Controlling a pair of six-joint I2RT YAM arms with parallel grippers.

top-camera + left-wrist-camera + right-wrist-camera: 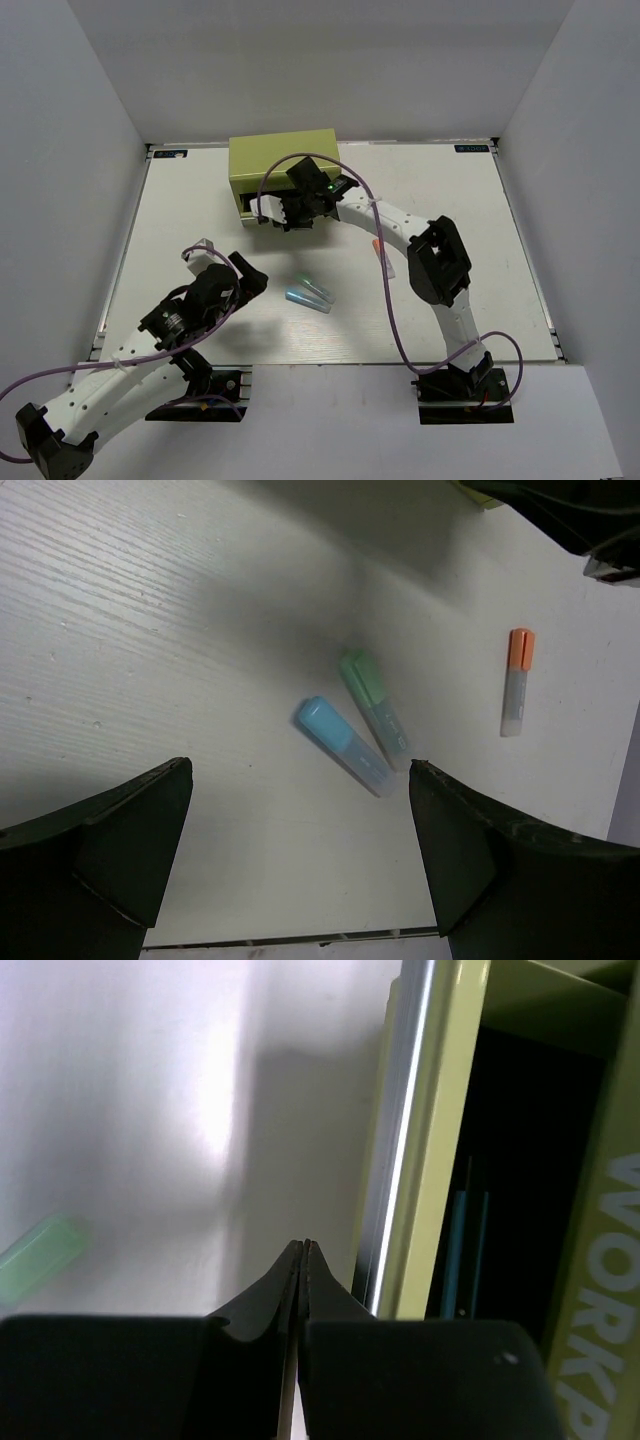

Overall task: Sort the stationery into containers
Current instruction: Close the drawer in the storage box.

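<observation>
Three markers lie mid-table: a light blue marker (343,745) (307,300) and a green-capped marker (374,705) (318,290) side by side, and an orange-capped marker (517,680) (383,252) apart to their right. My left gripper (300,770) (227,262) hovers open just short of the blue one, holding nothing. At the back stands the olive-green chest (283,165) (440,1160). My right gripper (305,1246) (292,215) is shut and empty at its front, beside a dark open drawer in which a slim blue pen (456,1250) shows. The green-capped marker (40,1255) lies beside the blue one.
Pale lettering (620,1260) runs down the chest's front. The right arm's elbow (438,262) rises over the table's right half, near the orange-capped marker. White walls enclose the table on three sides.
</observation>
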